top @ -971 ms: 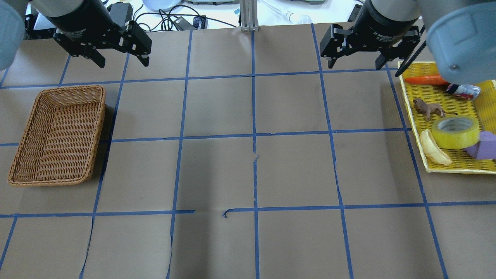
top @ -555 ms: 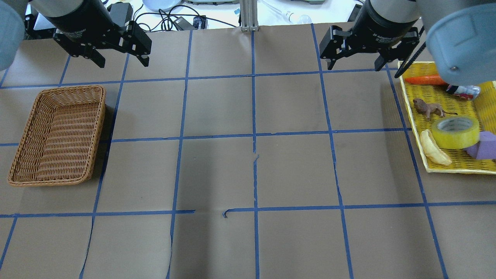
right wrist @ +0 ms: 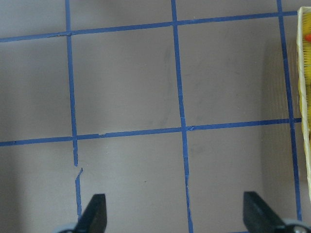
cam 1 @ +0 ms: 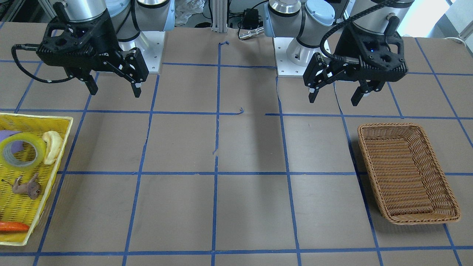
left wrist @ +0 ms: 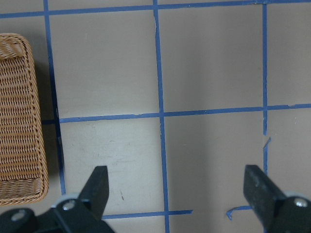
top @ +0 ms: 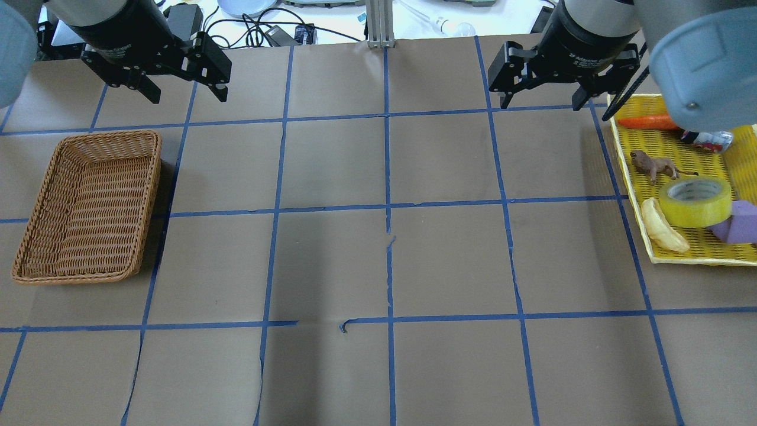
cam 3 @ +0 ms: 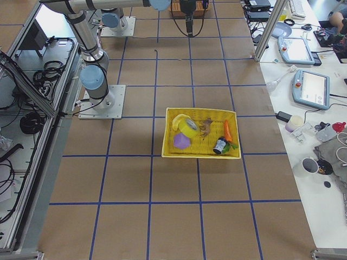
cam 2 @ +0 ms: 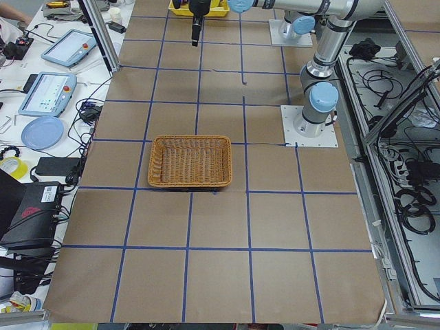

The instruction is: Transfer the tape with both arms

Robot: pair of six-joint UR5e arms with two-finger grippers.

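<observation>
The left claw [top: 189,97] and right claw [top: 540,105] hang apart, empty, at top. The tape [top: 696,202], at right, is crowded by a banana [top: 662,226] and a purple block [top: 738,223], so a grab might snag them.

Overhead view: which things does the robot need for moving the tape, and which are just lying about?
For the job: tape, left arm, right arm, both with open jaws; probably the wicker basket.
Lying about: banana toy, lion figurine, carrot, purple block, small bottle, all sharing the tape's yellow tray.
</observation>
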